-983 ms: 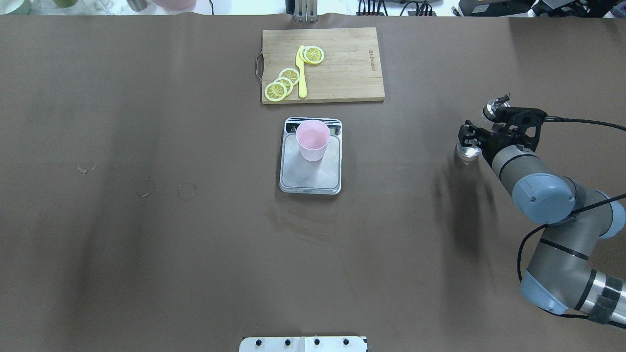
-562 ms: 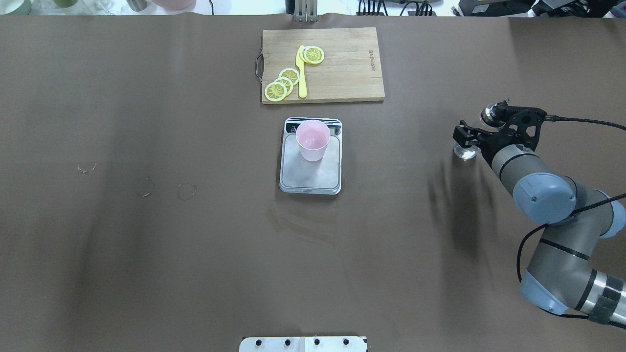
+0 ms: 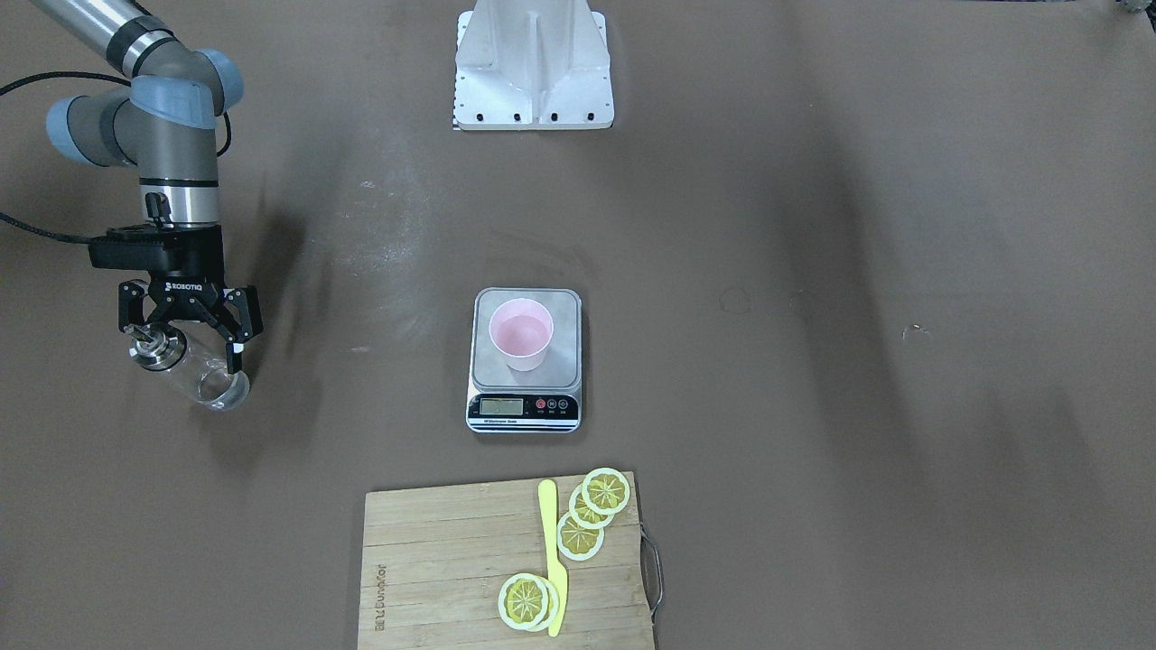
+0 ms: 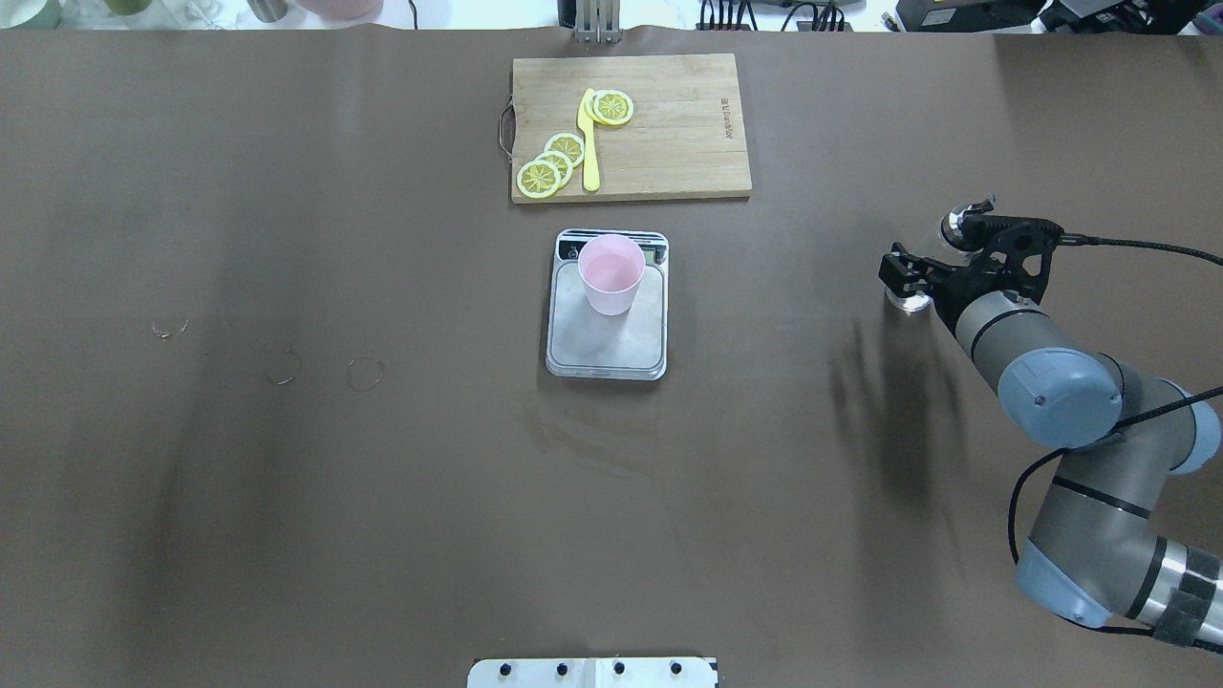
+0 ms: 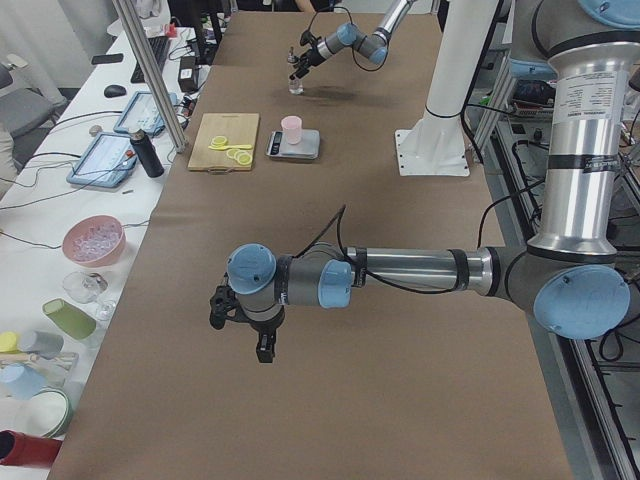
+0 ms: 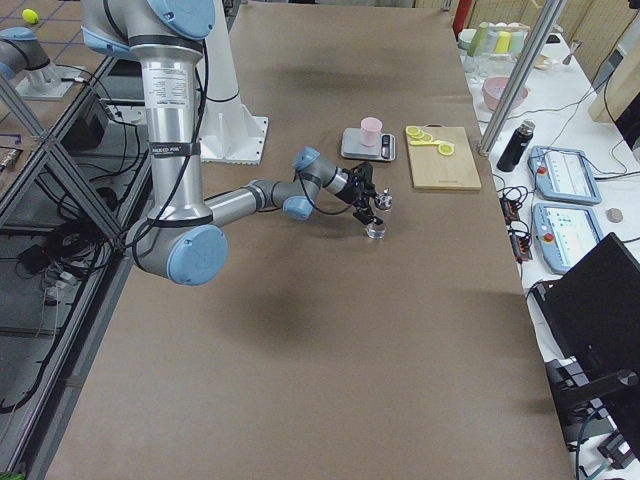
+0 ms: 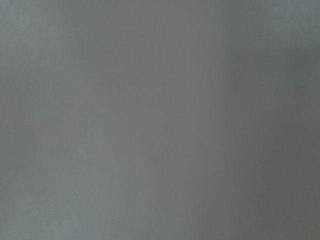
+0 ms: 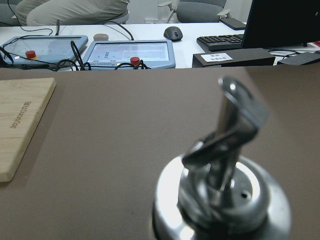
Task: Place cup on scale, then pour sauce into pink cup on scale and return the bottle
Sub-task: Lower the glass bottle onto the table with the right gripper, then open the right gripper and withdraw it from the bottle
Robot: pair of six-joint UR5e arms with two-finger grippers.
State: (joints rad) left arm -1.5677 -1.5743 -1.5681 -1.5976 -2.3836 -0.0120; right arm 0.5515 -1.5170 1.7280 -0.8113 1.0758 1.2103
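Observation:
The pale pink cup (image 3: 521,334) (image 4: 610,272) stands upright on the scale (image 3: 564,311) (image 4: 611,339), near its display end. My right gripper (image 3: 183,350) (image 4: 917,263) is at the table's right side, its fingers on either side of the clear glass bottle (image 3: 212,384) (image 4: 903,302), which stands released on the table. The bottle's silver spout cap (image 8: 222,200) fills the right wrist view. The clear sauce is not distinguishable. My left gripper (image 5: 240,335) shows only in the exterior left view, well above bare table; it is open.
A wooden cutting board (image 3: 452,560) (image 4: 669,124) with lemon slices (image 3: 578,533) and a yellow knife (image 3: 549,542) lies beyond the scale. The white robot base (image 3: 533,63) is at the near edge. Faint ring marks (image 4: 363,373) are on the brown table cover.
The right gripper has opened, letting go of the bottle, and shifted a little; the motion has slowed. Cup and scale have not moved.

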